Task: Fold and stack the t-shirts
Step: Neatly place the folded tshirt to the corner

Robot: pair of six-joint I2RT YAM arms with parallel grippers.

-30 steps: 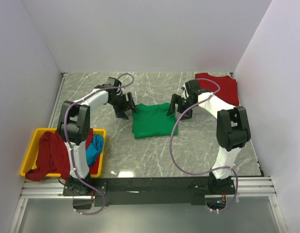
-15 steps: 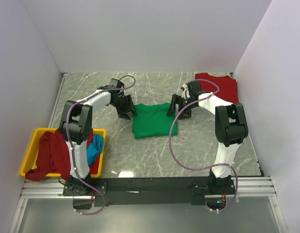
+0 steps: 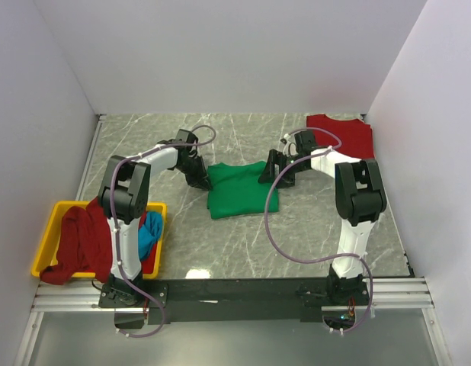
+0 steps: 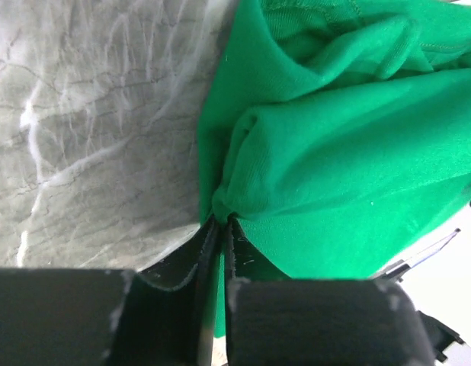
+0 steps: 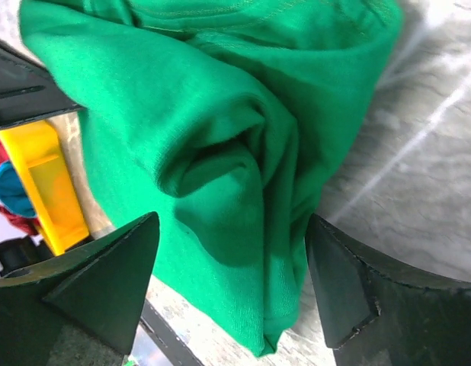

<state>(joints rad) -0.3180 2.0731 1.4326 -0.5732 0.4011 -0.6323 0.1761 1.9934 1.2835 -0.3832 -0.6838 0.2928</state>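
1. Two grippers are at the far corners of the green t-shirt [image 3: 241, 191], which lies partly folded at the centre of the table [image 3: 327, 221].
2. Change over the last second: both wrists have crept down closer to the cloth. The shirt's outline has hardly altered.
3. Left gripper [image 4: 220, 225], at the shirt's 10 o'clock corner: fingers pressed together, with a bunched edge of green cloth pinched between the tips.
4. Right gripper [image 5: 234, 229], at the shirt's 2 o'clock corner: fingers spread wide either side of a raised fold, holding nothing.
5. Reading: only one corner is secured. The right side probably has to close on its fold before the far edge can be lifted evenly toward 6 o'clock.
6. Red t-shirt [image 3: 350, 137] lies flat at the table's 1 o'clock corner.
7. Dark red shirt [image 3: 79, 240] and blue shirt [image 3: 149, 232] sit crumpled in the yellow bin [image 3: 49, 229] at 8 o'clock, unfolded.
8. Progress, as judged: first shirt mid-fold, nothing stacked yet.
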